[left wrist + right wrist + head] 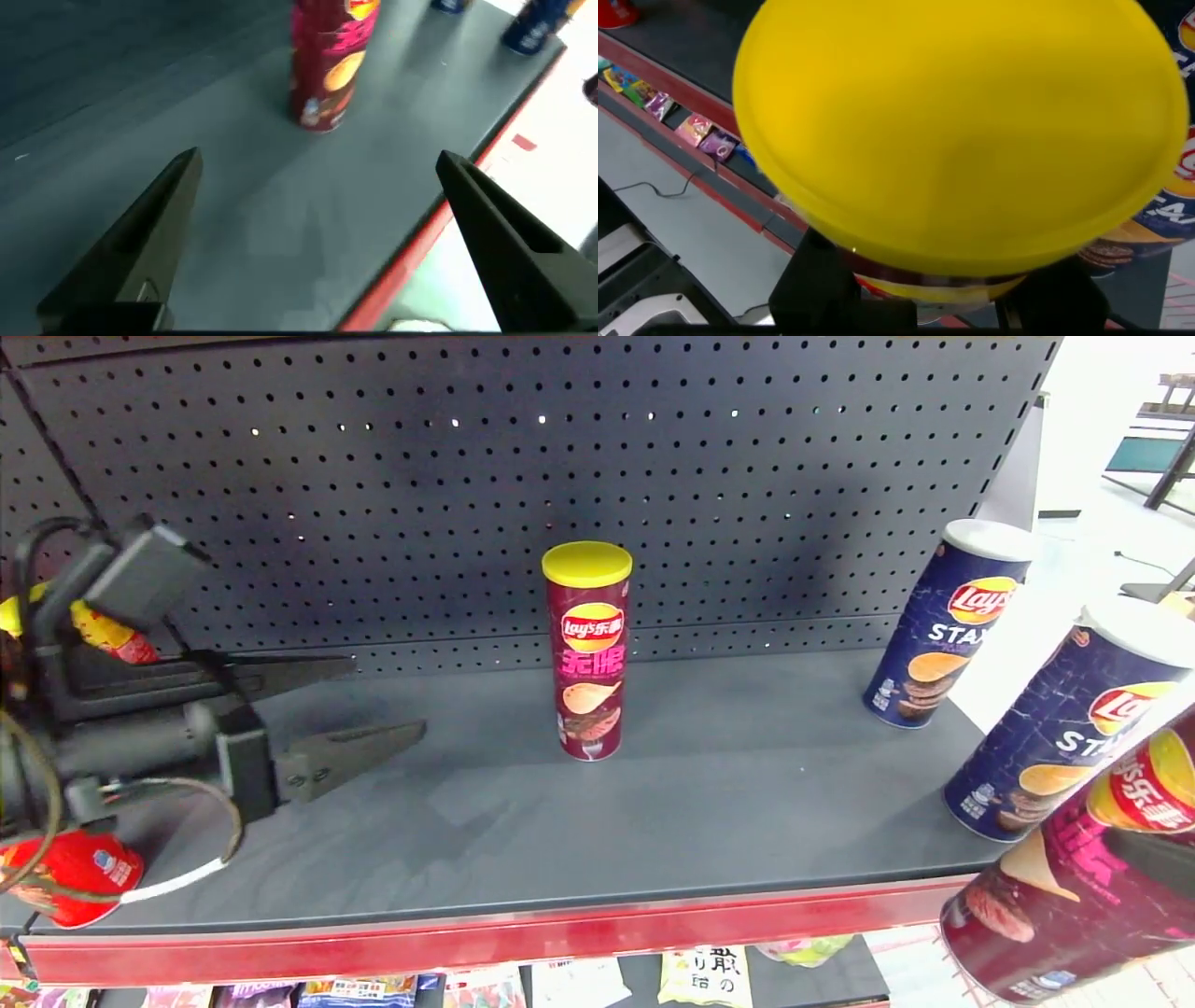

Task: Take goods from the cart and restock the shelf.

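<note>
At the 4 o'clock corner of the head view, your right tool [943, 303] is pinching a maroon chips can [1074, 887] with a yellow lid. The can is hanging just off the front edge of the shelf [728, 803], not yet on it. Its long axis is tilting: the base is pointing to about 8 o'clock and the lid end to about 2 o'clock. I am judging that you are needing to bring it upright before it is going down.

The bare board is lying toward 10 o'clock from the held can, between the standing maroon can [588, 653] and the two blue cans [943, 625] [1064, 719]. The nearer blue can is standing just beside the held one, so it is the one at risk.

Your left tool [385, 695] is hovering spread and empty at 9 o'clock, well apart; the right arm is nearer.
</note>
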Tool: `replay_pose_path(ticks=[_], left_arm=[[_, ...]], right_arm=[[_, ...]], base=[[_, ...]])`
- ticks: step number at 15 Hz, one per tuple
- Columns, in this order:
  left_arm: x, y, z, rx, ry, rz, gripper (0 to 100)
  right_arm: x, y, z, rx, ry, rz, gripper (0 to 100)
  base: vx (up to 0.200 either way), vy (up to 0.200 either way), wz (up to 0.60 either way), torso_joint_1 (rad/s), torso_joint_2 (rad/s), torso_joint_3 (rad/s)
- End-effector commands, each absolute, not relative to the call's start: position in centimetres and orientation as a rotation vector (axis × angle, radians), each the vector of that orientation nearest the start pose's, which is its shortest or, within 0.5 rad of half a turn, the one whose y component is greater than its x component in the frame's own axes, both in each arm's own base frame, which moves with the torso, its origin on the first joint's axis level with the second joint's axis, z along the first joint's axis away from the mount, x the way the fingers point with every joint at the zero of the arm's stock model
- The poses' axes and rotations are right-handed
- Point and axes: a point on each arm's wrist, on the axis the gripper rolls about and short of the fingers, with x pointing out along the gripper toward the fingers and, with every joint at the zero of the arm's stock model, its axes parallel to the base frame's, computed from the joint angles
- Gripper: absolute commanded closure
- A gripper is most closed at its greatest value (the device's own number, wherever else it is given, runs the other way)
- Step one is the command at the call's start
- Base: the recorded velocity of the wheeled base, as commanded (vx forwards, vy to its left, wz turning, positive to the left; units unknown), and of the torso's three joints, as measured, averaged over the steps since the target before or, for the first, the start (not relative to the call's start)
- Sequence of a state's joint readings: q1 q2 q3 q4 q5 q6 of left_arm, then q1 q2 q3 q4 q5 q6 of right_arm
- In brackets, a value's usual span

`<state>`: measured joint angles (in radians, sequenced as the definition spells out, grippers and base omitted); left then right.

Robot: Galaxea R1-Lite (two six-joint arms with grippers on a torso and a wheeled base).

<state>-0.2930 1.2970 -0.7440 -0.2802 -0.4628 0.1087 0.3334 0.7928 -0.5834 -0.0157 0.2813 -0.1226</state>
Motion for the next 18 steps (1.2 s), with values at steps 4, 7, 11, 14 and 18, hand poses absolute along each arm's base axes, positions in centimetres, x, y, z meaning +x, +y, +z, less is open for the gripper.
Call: replay_pose_path(ticks=[4, 7, 11, 14, 18], left_arm=[[29.0, -13.0, 21.3, 0.088, 0.321, -0.901, 0], [30.7, -15.3, 21.3, 0.092, 0.306, -0.943, 0], [32.1, -16.6, 21.1, 0.097, 0.297, -0.962, 0], [33.2, -17.3, 21.0, 0.097, 0.288, -0.965, 0], [34.6, -18.5, 20.8, 0.098, 0.270, -0.977, 0]], right_arm=[[8.1, 3.5, 23.4, -0.101, 0.194, 0.625, 100], [8.1, 3.5, 23.6, -0.083, 0.195, 0.623, 100], [8.0, 3.4, 23.6, -0.080, 0.194, 0.621, 100], [7.8, 3.4, 23.2, -0.080, 0.202, 0.621, 100], [7.9, 3.4, 23.2, -0.078, 0.203, 0.619, 100]], base=[[0.000, 0.000, 0.00, 0.000, 0.00, 0.000], [0.000, 0.000, 0.00, 0.000, 0.00, 0.000], [0.000, 0.000, 0.00, 0.000, 0.00, 0.000], [0.000, 0.000, 0.00, 0.000, 0.00, 0.000], [0.000, 0.000, 0.00, 0.000, 0.00, 0.000]])
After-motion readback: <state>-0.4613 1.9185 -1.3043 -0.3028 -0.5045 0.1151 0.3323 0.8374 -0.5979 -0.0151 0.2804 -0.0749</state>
